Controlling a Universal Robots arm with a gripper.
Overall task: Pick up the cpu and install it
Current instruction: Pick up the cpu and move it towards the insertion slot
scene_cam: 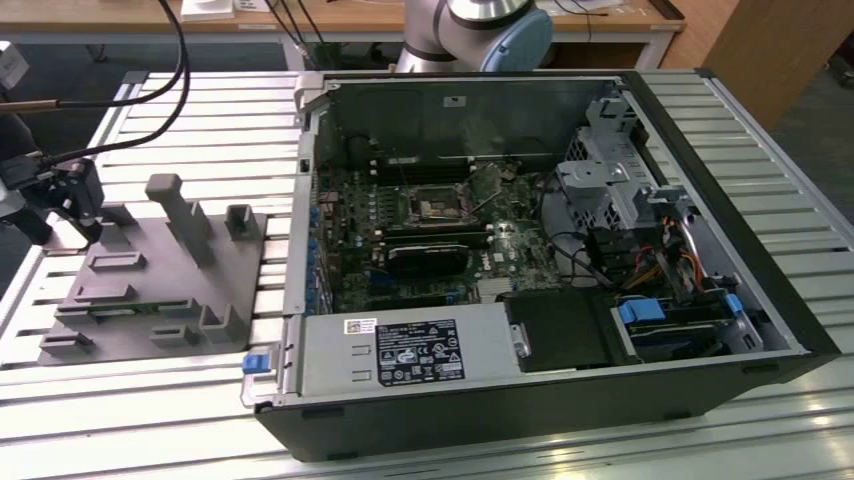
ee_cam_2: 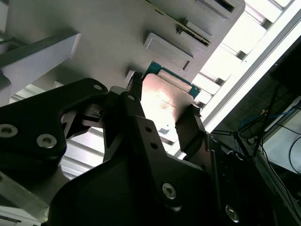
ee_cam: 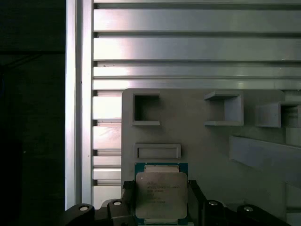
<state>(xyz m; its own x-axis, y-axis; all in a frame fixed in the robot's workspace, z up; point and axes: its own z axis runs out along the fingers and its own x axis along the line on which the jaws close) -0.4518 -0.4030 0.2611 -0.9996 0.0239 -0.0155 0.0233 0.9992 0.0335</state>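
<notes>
A: Where is the cpu (ee_cam: 161, 195)?

B: Between the fingers (ee_cam: 129, 202) of the pincer (ee_cam: 161, 207). In both wrist views its silvery lid faces the camera, with a green edge showing around it, over the grey fixture plate (ee_cam: 197, 150).

A: So the pincer is clenched?

B: It grasps the cpu, with one finger pressing on each of two opposite edges. The chip hangs clear of the plate.

A: And in the exterior view?

B: There the pincer (scene_cam: 80, 215) stands low at the plate's outer edge, at about nine o'clock from the open computer case (scene_cam: 454, 110). Plate and case both lie on the slatted metal table (scene_cam: 160, 420). The dark square socket (scene_cam: 434, 205) on the motherboard sits well apart from the pincer — toward three o'clock from it. The arm's base (scene_cam: 481, 25) rises behind the case, at twelve o'clock.
</notes>
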